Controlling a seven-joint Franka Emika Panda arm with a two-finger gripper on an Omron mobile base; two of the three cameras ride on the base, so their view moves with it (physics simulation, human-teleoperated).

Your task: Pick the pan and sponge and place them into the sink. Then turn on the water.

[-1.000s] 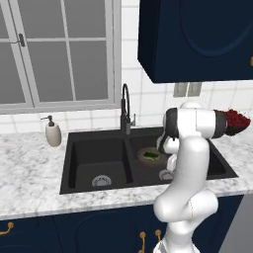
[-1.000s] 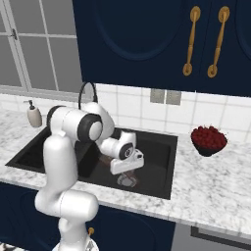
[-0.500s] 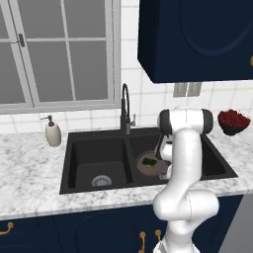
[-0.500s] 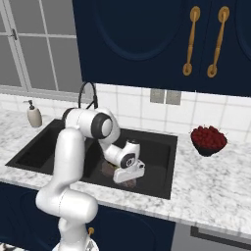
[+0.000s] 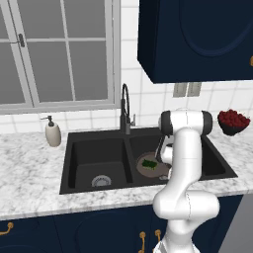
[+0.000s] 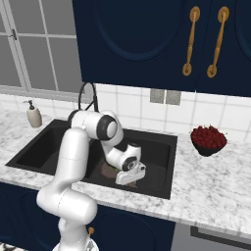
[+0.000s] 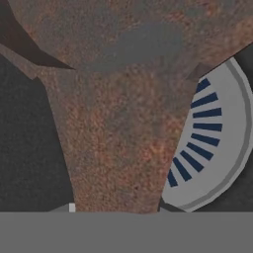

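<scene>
Over the right basin of the sink (image 5: pixel 99 148), the arm now reaches lower than one second ago: the wrist has dropped from above the pan to the basin floor, and the forearm has folded closer to the basin. The pan (image 5: pixel 148 165) and the sponge (image 5: pixel 149 163) have shifted slightly on the basin floor between the earliest pictures and now.

End effector (image 6: pixel 128 179): down at the basin floor, just beside the pan. The jaws are drawn together, clamped on the pan handle (image 7: pixel 118 148), which runs up between the fingertips in the hand view. The handle is rusty brown, mottled, and widens toward the pan body at the top of that view.

Pan: small, round, shallow, dark brown. It lies in the right basin near the divider, beside the round metal drain (image 7: pixel 210 143). The sponge, green, lies inside the pan.

Faucet (image 5: pixel 124 106): dark gooseneck, upright behind the divider.
</scene>
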